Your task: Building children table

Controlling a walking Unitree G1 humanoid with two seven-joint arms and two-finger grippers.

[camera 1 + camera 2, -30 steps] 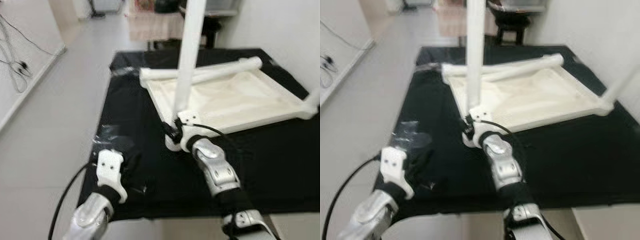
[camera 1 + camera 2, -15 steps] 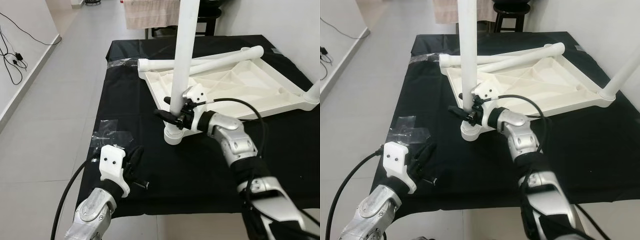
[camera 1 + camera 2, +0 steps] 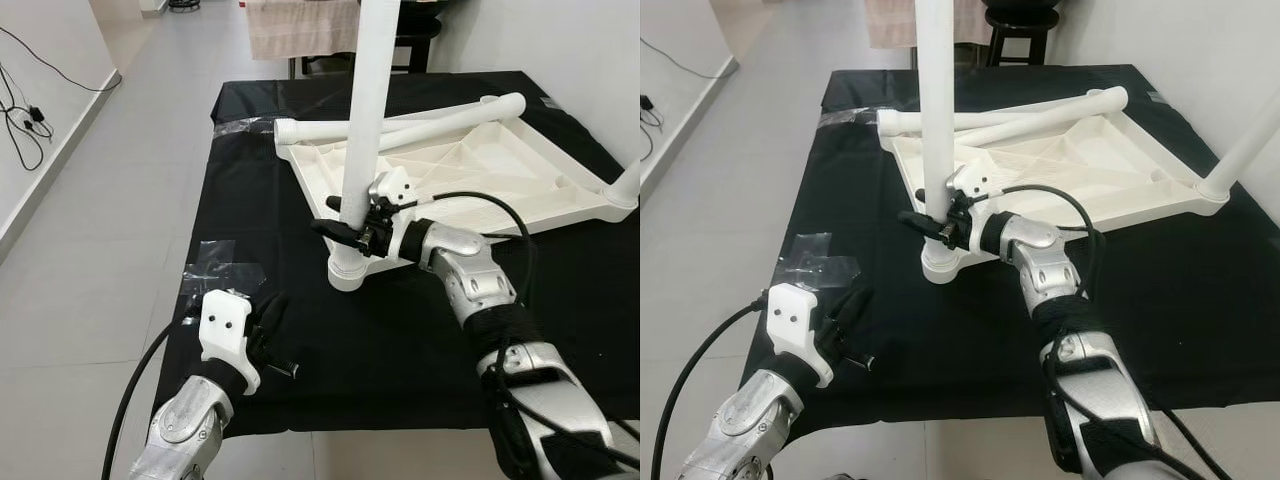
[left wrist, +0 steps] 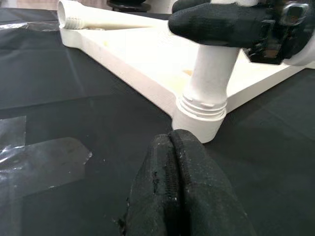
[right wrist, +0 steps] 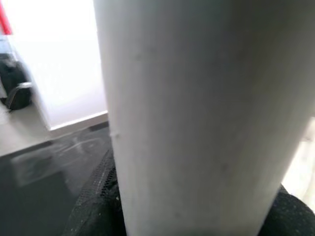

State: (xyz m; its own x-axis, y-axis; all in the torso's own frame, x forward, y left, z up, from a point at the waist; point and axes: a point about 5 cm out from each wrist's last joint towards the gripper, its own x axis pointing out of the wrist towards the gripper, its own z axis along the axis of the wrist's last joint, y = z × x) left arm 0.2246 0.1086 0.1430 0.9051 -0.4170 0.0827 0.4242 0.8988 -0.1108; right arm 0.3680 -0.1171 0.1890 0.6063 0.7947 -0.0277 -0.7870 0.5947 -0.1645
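A white plastic tabletop (image 3: 480, 170) lies upside down on a black-covered table (image 3: 300, 400). One white leg (image 3: 368, 100) stands upright in the near left corner socket (image 3: 345, 272). My right gripper (image 3: 343, 226) is shut on this leg just above the socket, reaching in from the right; the leg (image 5: 197, 113) sits between its black fingers (image 5: 93, 211). A second leg (image 3: 420, 125) lies across the far edge of the tabletop. A third leg (image 3: 1250, 140) rises from the right corner. My left gripper (image 3: 272, 303) rests shut on the cloth near the front left, holding nothing (image 4: 171, 196).
Pieces of clear tape (image 3: 225, 262) stick to the cloth left of the socket. The table's front edge is close to my arms. Grey floor with a black cable (image 3: 25, 120) lies to the left. A stool (image 3: 1015, 25) and a hanging cloth (image 3: 300, 25) stand beyond the table.
The right forearm has swung from in front of the leg round to its right side, with the gripper staying at the leg's base. The left arm has barely moved.
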